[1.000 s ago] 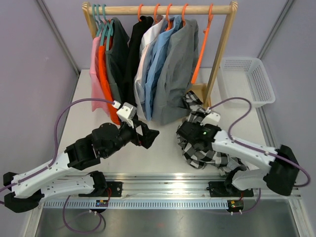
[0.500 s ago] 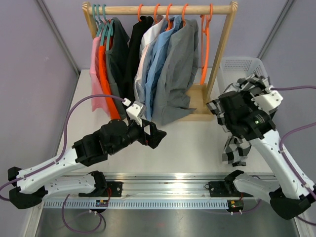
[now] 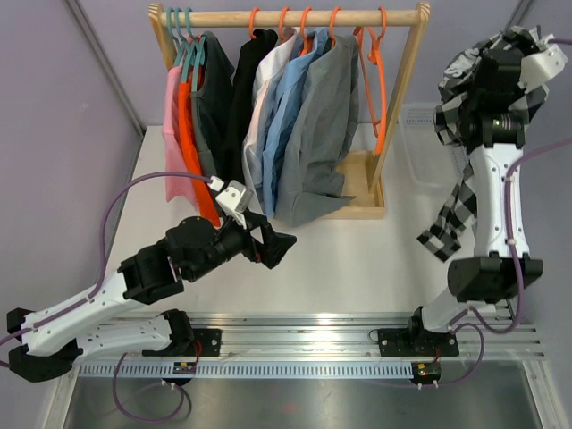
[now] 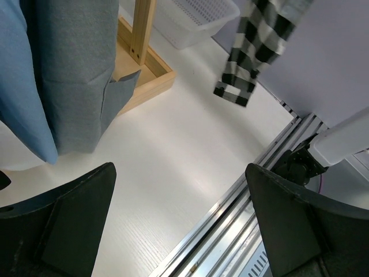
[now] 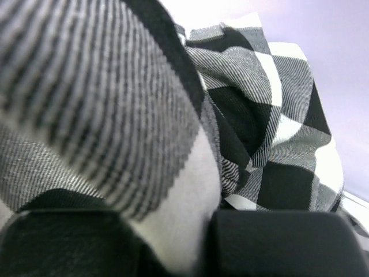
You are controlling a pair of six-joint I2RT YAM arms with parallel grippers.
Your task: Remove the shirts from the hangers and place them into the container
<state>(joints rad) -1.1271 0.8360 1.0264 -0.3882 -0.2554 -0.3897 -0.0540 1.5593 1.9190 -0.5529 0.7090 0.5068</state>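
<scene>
the top view looks steeply down on the whole table (image 3: 357, 259) from its near edge. the left wrist view looks low across it toward the plaid shirt (image 4: 253, 46) (upper right in both). the right wrist view sits tight against that cloth.

Right jaws buried in plaid shirt (image 5: 248, 115), container (image 4: 196, 20) cropped at top edge

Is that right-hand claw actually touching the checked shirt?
Touching. The right wrist view shows the right gripper shut on the plaid shirt, with cloth pinched in between.
</scene>
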